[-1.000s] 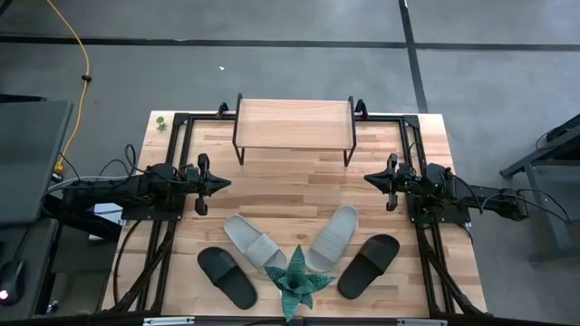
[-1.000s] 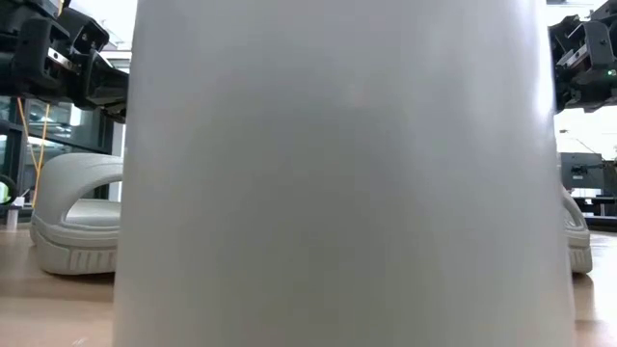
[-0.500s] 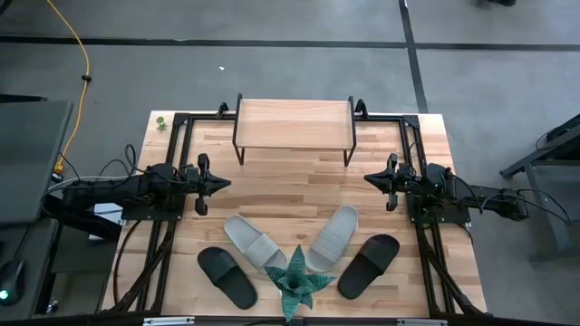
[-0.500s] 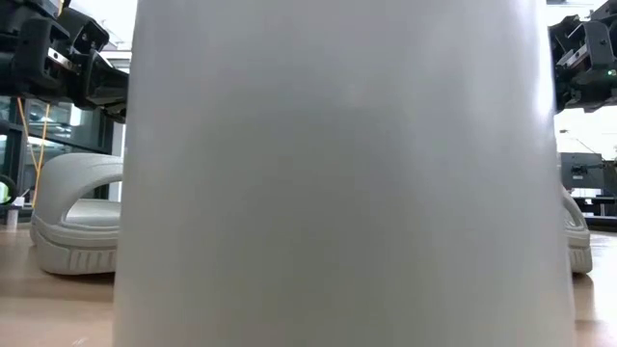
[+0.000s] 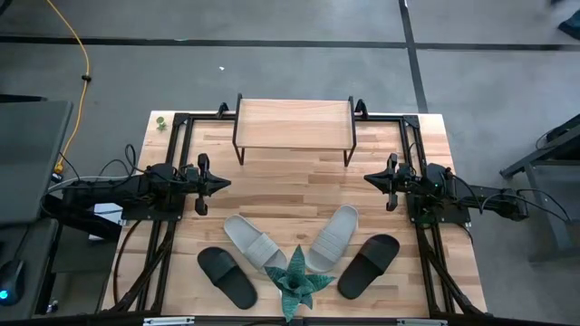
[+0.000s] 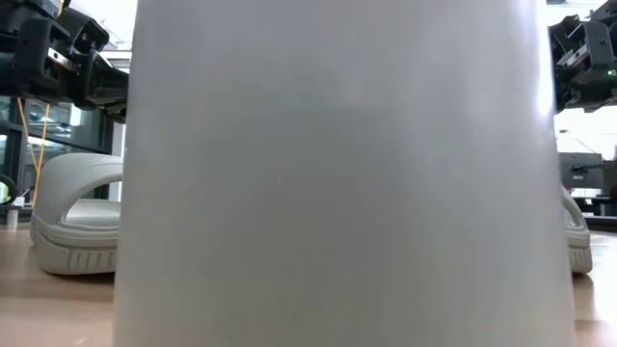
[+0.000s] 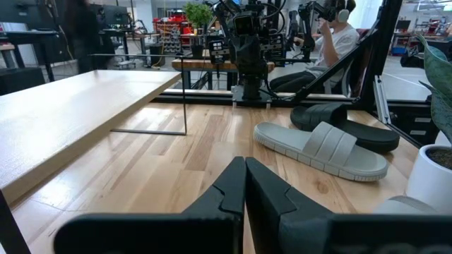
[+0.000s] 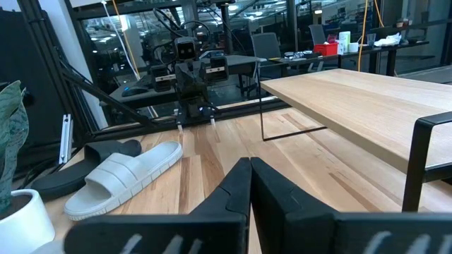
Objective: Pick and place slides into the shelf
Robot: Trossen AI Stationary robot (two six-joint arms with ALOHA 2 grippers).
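Nothing has moved since the earlier frames; both arms and all four slides lie as before.

Left gripper [image 5: 225, 184]: parked near the worktop's left edge, pointing inward, fingers pressed together, holding nothing.

Black slide, left [image 5: 227, 276]: flat on the worktop near the front edge, left of centre.

Pale grey-beige slide, left [image 5: 255, 242]: just beside the black one, angled toward the plant, its strap touched by the leaves.

Potted plant [image 5: 297, 282]: green spiky leaves in a white pot, at the middle of the front edge, between the two pairs; its pot fills most of the low view.

Shelf [image 5: 294, 122]: light plank top on thin dark legs, at the middle of the back edge, top bare.

Pale grey-beige slide, right [image 5: 333, 237]: angled toward the plant from the right.

Black slide, right [image 5: 369, 264]: just beside it, nearer the front right corner.

Right gripper [image 5: 369, 179]: parked near the right edge, pointing inward, fingers pressed together, holding nothing.
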